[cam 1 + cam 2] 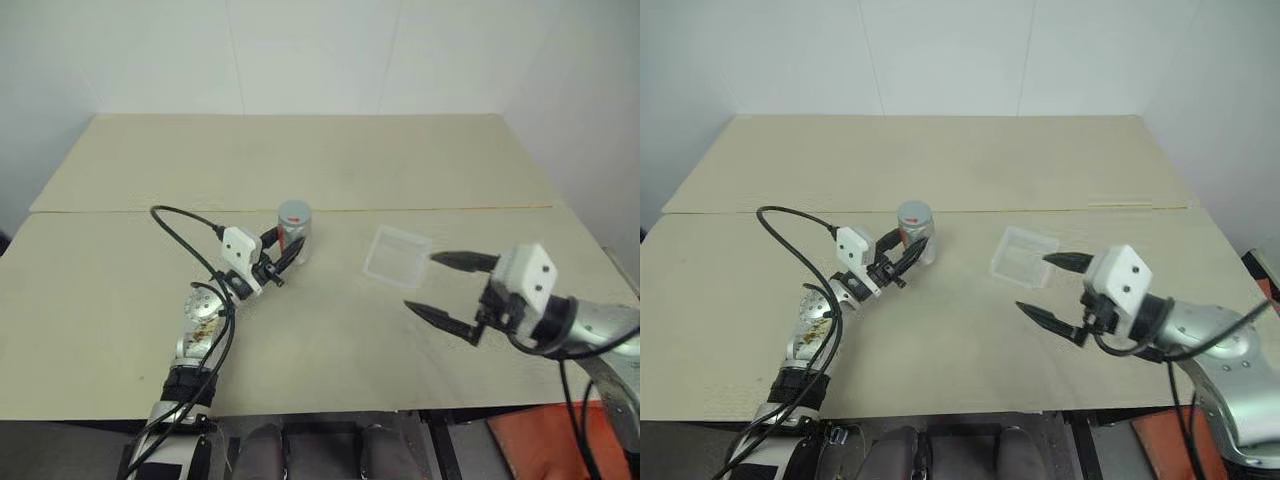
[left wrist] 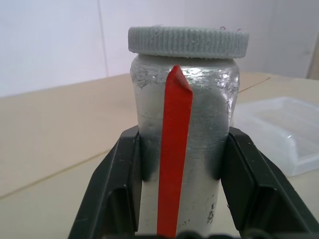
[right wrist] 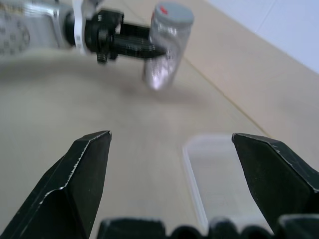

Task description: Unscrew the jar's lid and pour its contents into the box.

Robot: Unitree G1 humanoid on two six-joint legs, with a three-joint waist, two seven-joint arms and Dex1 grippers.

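Left wrist view gives us our best look at the grip: our left claw [image 2: 180,199] is clamped on the jar [image 2: 185,124], one black finger on each side of the silvery body, well below the lid [image 2: 188,41], which sits screwed on and fully exposed above the fingers. From the head views we see the jar upright near the middle of the bench [image 1: 150,160], and in the right wrist view it appears to hang just above the surface, though we cannot be sure. Our right claw [image 1: 448,285] stands wide and empty, pointing toward the jar, with the box [image 1: 397,256] lying flat on the bench between it and the jar. The contents are hidden inside, so we cannot judge them. We judge the step in hand to be bringing the right claw to the lid. To do it well, we should come in over the box without nudging it, centre the open fingers on the ribbed rim, close squarely, and turn while the left claw holds the body firm, keeping the jar upright so nothing spills before it is over the box.
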